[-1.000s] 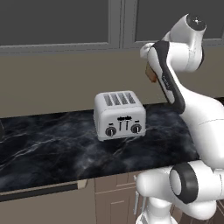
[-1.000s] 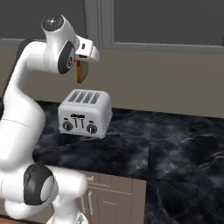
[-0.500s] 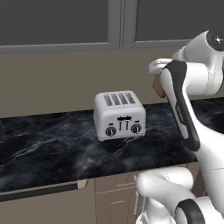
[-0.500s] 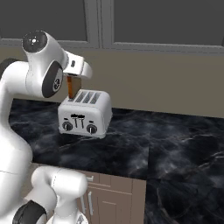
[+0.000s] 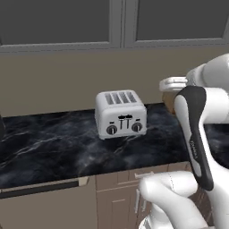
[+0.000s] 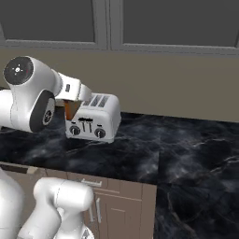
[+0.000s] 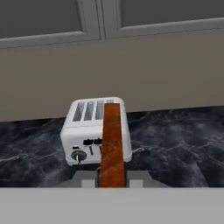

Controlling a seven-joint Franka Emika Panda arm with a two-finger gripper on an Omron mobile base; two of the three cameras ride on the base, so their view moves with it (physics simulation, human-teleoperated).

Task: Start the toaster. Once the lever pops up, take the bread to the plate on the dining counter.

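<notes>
The silver-white toaster (image 5: 120, 114) stands on the black marble worktop (image 5: 62, 150), with its knobs and levers facing me. My gripper (image 5: 170, 91) hangs to the right of the toaster and nearer the counter's front edge. It is shut on the bread (image 5: 168, 103), a tan-brown slice hanging down from the fingers. From the right base view the bread (image 6: 71, 110) hangs under the gripper (image 6: 73, 101), in front of the toaster's upper left part. In the hand view the bread (image 7: 112, 146) shows edge-on in front of the toaster (image 7: 87, 131). The plate and the dining counter are out of view.
Grey upper cabinets (image 5: 116, 22) hang over a beige wall behind the worktop. Brown base cabinets with drawer handles (image 6: 116, 200) sit under it. The worktop runs on to the right (image 6: 196, 158).
The arm has folded down and drawn back toward the base, carrying the bread from above the toaster's level to about its height. The toaster has not moved.
</notes>
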